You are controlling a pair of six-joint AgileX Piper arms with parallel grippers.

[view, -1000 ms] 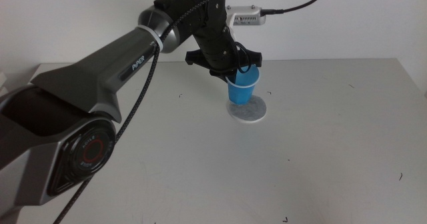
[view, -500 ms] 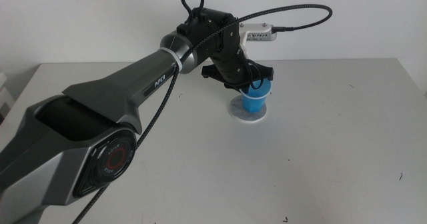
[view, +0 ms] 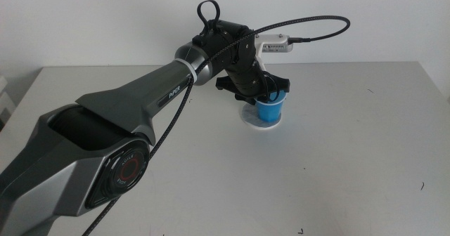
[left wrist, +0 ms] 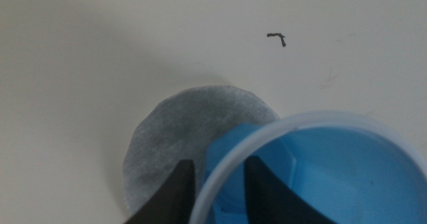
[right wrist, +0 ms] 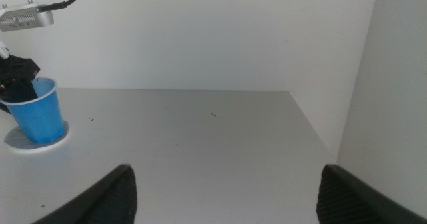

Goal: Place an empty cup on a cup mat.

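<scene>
Blue plastic makes up the cup (view: 269,110), which stands upright on the cup mat (view: 257,123) at the far middle of the white worktop (view: 337,166). In the right wrist view the cup (right wrist: 38,112) sits with its base on the round white-edged mat (right wrist: 20,143), and a bit of mat shows all around the bottom. In the left wrist view you look down into the cup (left wrist: 320,177). It has a thin pale rim and a lighter blue inside, and one dark jaw can be seen in it. The grey mottled cup mat (left wrist: 180,131) shows beside and under it. A small dark mark (left wrist: 277,37) lies on the worktop a little way off from the mat.

The left arm (view: 140,102) reaches in long and straight from the left side, with its black wrist bent down over the cup. The left claw (view: 268,93) is at the cup's rim. Its two dark jaws are at the cup's wall, one jaw outside and one jaw inside, and the claw is opening to let go of the cup. A black cable (view: 309,22) loops over the wrist to a small white box (view: 274,46).

The right claw (right wrist: 227,194) waits well apart from the cup, high over the bare worktop. Its two dark jaws stand wide apart with nothing between them.
</scene>
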